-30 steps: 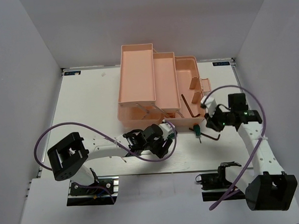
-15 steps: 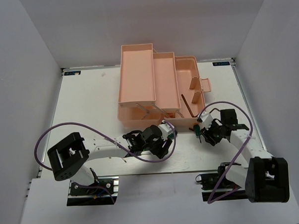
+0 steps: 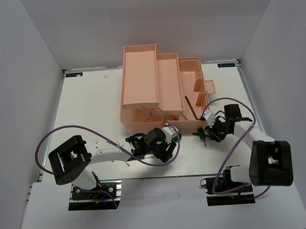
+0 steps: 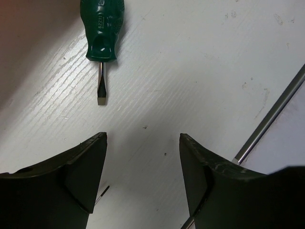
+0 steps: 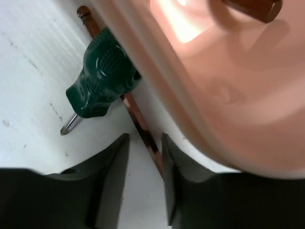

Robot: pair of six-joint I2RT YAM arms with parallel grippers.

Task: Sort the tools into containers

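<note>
The salmon-pink toolbox (image 3: 157, 89) stands folded open at the back middle, with a brown hex key (image 3: 190, 108) lying in its lower tray. My left gripper (image 3: 168, 146) (image 4: 143, 138) hovers open over bare table. A green-handled flat screwdriver (image 4: 102, 28) lies just ahead of it. My right gripper (image 3: 210, 134) (image 5: 145, 143) is low at the box's front right corner. Its jaws are open and narrow, with a second brown hex key (image 5: 147, 136) between them, against the right finger. That key runs under a green-handled Phillips screwdriver (image 5: 102, 76) (image 3: 200, 132).
The pink toolbox wall (image 5: 205, 86) overhangs closely on the right gripper's right side. The table's metal front edge runs right of the left gripper. Purple cables loop from both arms. White walls enclose the table on three sides.
The right arm moved down from beside the toolbox to the hex key by the green screwdriver; its jaws opened, then narrowed. The left arm has hardly moved.
</note>
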